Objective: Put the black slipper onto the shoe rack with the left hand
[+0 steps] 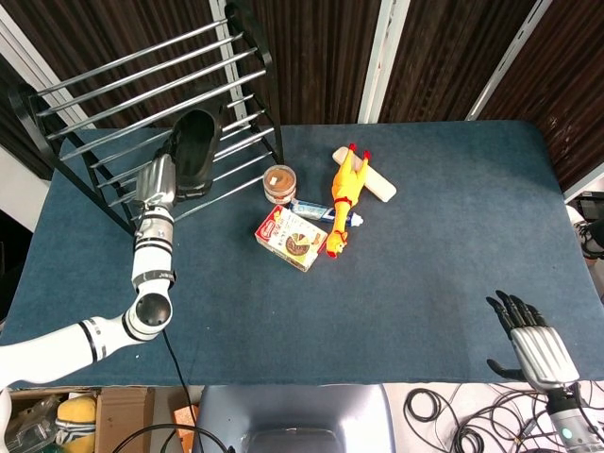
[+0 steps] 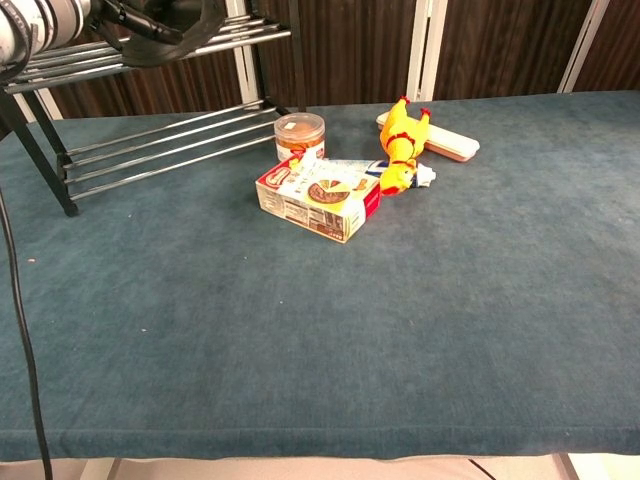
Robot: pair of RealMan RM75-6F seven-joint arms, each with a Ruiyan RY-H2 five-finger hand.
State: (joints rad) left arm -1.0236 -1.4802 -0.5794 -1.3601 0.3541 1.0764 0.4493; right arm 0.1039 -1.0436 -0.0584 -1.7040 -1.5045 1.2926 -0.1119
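While left hand (image 1: 162, 179) grips one black slipper (image 1: 193, 151), one shoe rack (image 1: 123, 94) behind.

This looks like a robot test room. A table (image 1: 425, 283) with a blue cloth stands by dark slatted walls (image 1: 321, 57). Loose cables (image 1: 472, 420) lie on the floor past its near right corner, and a cardboard box (image 1: 104, 415) past its near left corner.
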